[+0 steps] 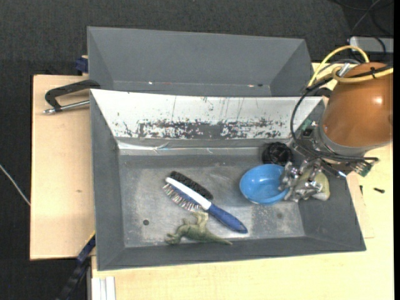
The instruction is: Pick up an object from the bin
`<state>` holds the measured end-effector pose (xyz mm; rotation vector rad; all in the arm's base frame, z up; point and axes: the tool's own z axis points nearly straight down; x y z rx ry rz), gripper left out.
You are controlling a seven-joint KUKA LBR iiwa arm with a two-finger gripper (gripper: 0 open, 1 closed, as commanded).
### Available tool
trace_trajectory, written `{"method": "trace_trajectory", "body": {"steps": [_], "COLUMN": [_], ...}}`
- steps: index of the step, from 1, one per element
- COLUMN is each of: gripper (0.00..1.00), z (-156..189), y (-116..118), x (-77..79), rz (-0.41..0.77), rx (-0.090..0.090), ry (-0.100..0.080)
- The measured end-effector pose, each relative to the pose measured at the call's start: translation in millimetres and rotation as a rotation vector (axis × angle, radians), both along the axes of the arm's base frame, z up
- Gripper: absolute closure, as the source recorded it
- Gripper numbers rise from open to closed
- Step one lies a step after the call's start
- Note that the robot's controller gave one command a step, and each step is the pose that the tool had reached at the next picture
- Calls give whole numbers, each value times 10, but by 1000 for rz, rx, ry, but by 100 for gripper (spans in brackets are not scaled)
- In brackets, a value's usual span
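Other clutter: hairbrush [199, 199] with white back, black bristles and blue handle, lying diagonally around the middle, head to the upper left, handle pointing lower right. Green toy dinosaur [195, 232] on its side just below the brush, toward the front; can't tell if the two touch. Small black item [274, 151] at back right, shape unreadable. Pale lump [320, 190] at far right, partly hidden.

the gripper [299, 183] is hanging low at the right of the bin [106, 186], just beside the blue bowl [261, 185]. a brush [201, 200] and a green dinosaur [195, 232] are lying further left.
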<state>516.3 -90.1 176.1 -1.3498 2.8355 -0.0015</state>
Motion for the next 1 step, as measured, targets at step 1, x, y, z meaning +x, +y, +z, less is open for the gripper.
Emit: {"method": "trace_trajectory", "body": {"steps": [1], "gripper": [100], "z": [668], "y": [-19], "x": [3], "rz": [-17], "rx": [0], "ry": [-11]}}
